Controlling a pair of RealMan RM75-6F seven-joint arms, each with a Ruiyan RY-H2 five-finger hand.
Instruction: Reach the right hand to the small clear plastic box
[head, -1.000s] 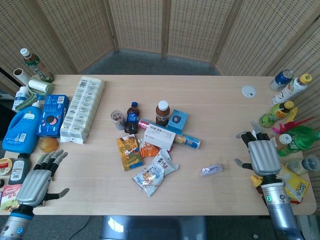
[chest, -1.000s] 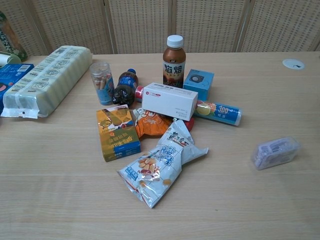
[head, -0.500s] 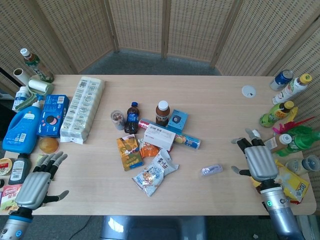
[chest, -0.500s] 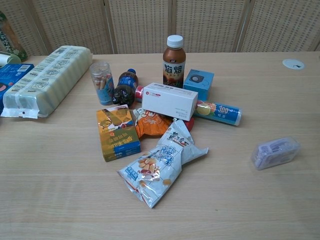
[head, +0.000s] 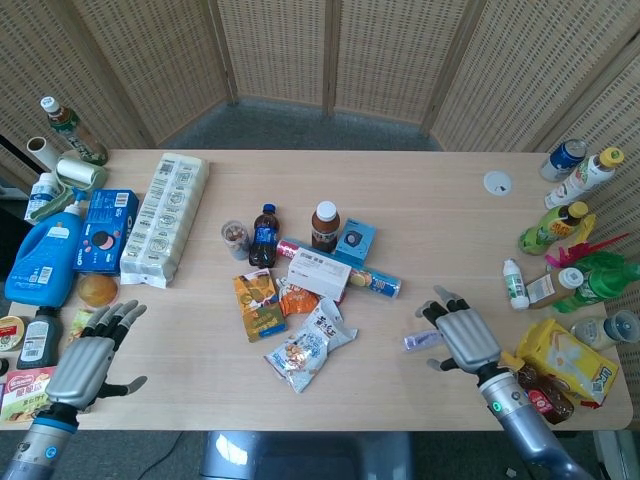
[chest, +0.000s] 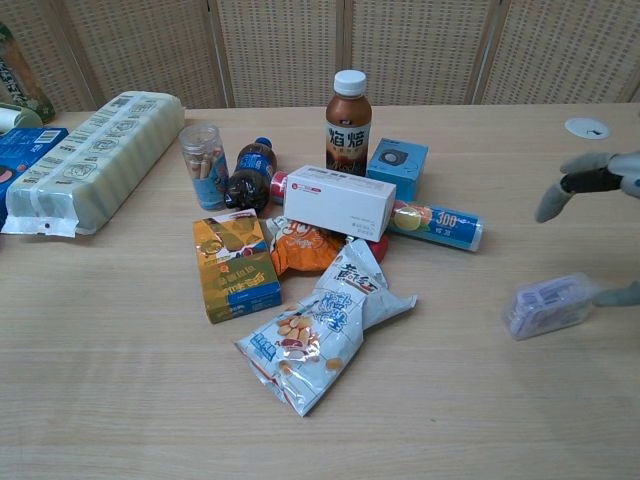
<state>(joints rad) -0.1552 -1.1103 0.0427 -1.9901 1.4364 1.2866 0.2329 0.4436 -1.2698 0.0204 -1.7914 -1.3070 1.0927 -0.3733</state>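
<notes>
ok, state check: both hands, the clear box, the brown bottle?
right hand: fingers spread, over the small clear plastic box, not gripping it
left hand: fingers apart, holding nothing
small clear plastic box: lying flat on the table
brown bottle: upright, capped

right hand (head: 463, 338) moves in from the table's right edge toward centre, now just beside small clear plastic box (head: 423, 340), fingers spread above it, thumb at its near end; contact unclear. Its fingers (chest: 578, 183) now enter chest view. left hand (head: 86, 361) shifts slightly, fingers apart
</notes>
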